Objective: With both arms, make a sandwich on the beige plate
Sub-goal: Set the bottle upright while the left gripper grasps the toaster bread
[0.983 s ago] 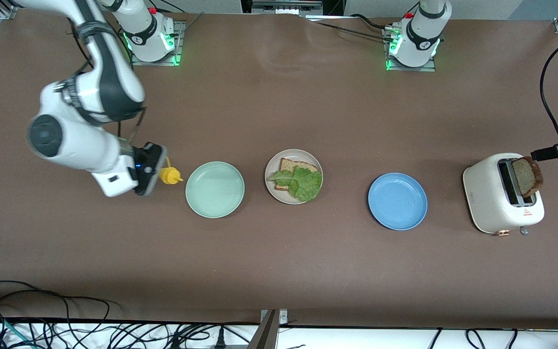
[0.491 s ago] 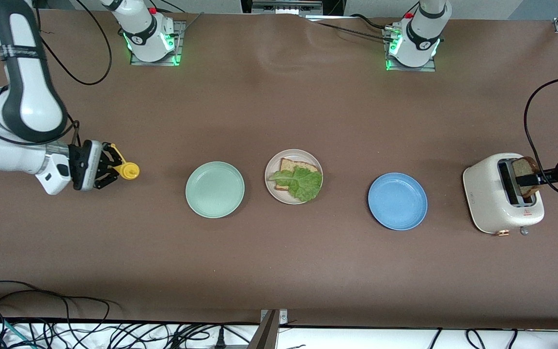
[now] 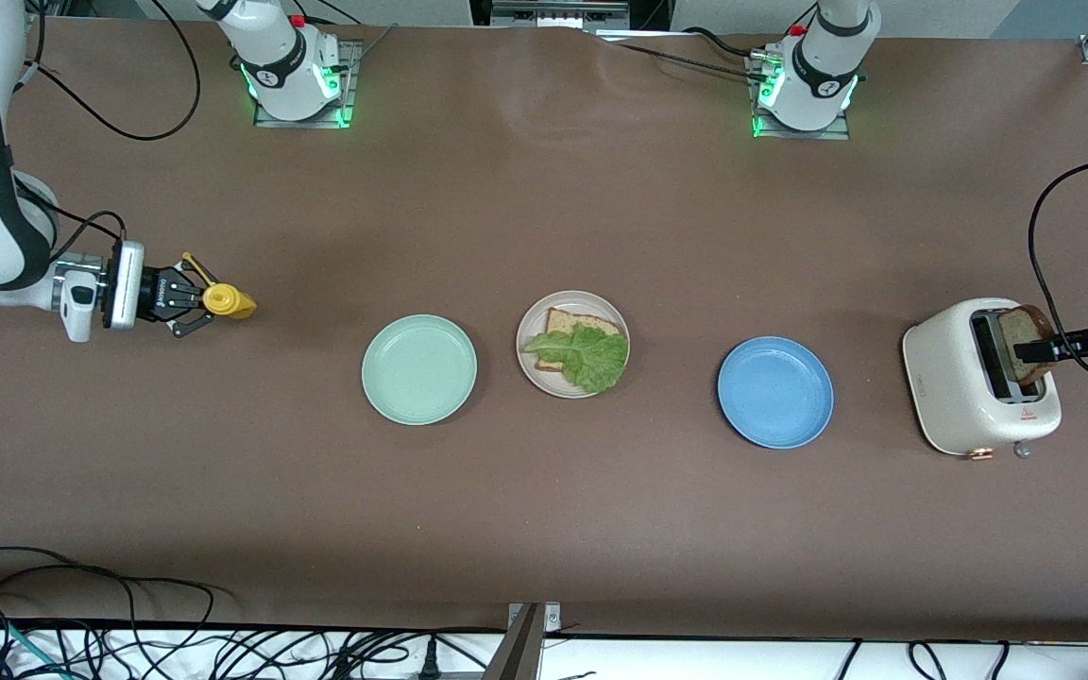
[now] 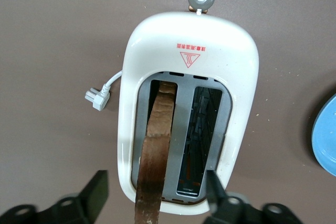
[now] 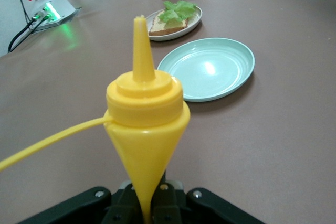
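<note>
The beige plate sits mid-table with one brown bread slice and a green lettuce leaf lying on it; the plate also shows in the right wrist view. A second bread slice stands in a slot of the white toaster at the left arm's end. My left gripper is open, with its fingers on either side of this slice, apart from it. My right gripper is shut on a yellow squeeze bottle over the right arm's end of the table.
A mint green plate lies beside the beige plate toward the right arm's end. A blue plate lies between the beige plate and the toaster. The toaster's cord and plug trail on the table. Cables hang along the near table edge.
My right arm swung toward its end of the table, carrying the yellow bottle away from the mint plate. My left gripper came in around the slice in the toaster.
</note>
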`<state>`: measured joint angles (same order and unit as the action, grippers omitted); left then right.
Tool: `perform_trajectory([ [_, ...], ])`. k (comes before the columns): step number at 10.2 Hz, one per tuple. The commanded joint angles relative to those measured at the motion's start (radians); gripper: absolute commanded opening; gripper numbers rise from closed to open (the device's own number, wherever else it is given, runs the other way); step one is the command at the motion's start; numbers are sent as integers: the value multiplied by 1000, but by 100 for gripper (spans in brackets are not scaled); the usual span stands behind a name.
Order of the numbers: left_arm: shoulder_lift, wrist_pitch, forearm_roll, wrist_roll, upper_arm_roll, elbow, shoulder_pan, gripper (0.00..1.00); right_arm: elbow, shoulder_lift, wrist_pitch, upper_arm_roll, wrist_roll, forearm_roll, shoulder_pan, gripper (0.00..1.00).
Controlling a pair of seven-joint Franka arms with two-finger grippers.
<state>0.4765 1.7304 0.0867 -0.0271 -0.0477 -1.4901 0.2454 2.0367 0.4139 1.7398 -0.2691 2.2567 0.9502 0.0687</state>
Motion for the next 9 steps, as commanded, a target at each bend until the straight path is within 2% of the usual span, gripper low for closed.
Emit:
perform_trajectory([
  [1, 13, -8, 22, -22, 8, 24, 8, 21, 19, 49, -55, -16, 236, 88, 23, 0],
  [3, 13, -8, 21, -20, 8, 19, 9, 1, 26, 95, -78, -21, 372, 129, 25, 0],
  [6, 2, -18, 25, -20, 8, 24, 12, 0, 60, 155, -140, -35, 426, 211, 40, 0],
  [9, -79, -93, 30, -46, 8, 28, 11, 0, 59, 169, -160, -36, 432, 222, 42, 0],
])
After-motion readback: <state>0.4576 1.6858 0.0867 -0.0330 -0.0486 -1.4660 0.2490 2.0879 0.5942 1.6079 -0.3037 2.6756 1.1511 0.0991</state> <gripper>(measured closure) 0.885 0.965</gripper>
